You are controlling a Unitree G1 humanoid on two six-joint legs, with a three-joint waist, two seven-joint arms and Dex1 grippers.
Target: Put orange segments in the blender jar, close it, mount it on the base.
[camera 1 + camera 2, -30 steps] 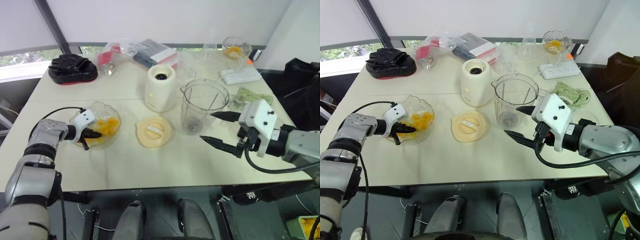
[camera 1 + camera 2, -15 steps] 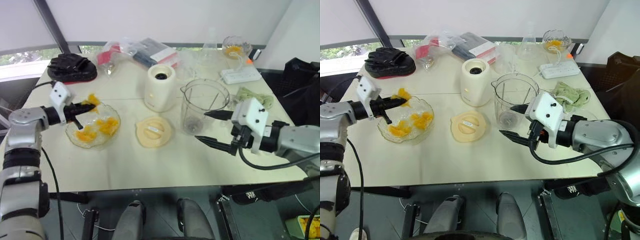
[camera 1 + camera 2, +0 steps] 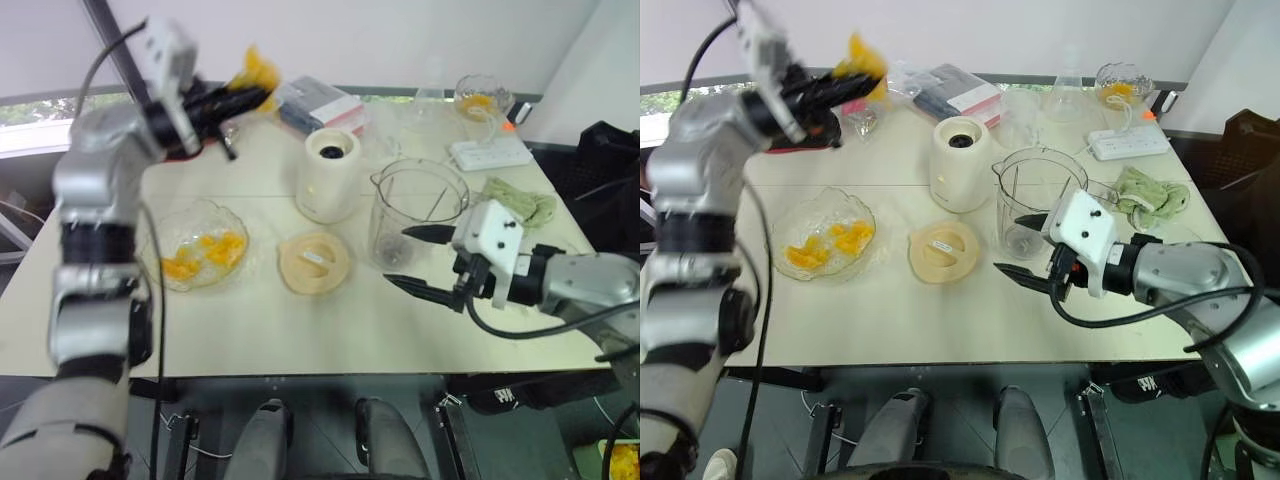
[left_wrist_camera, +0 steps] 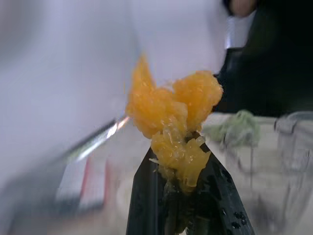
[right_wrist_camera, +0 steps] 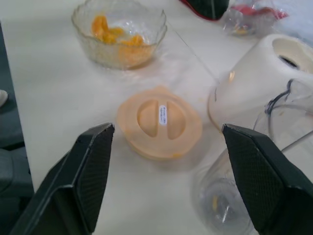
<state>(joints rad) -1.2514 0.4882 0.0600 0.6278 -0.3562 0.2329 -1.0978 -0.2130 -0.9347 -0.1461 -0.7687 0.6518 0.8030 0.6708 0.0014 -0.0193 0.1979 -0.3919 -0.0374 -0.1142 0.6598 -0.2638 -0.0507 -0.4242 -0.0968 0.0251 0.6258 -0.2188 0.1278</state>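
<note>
So we've got orange segments (image 3: 255,72) clenched in the left end effector (image 3: 240,92), high over the tabletop's (image 3: 330,330) far-left side; the upright blender jar (image 3: 412,215) sits down-right, beside the spread-open right end effector (image 3: 420,262).

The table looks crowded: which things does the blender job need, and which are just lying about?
For the job:
- orange segments pinched in the left tool
- more in the wavy bowl
- blender jar
- base
- cream lid

Lying about:
- green cloth
- power strip
- black gloves
- plastic bags
</note>
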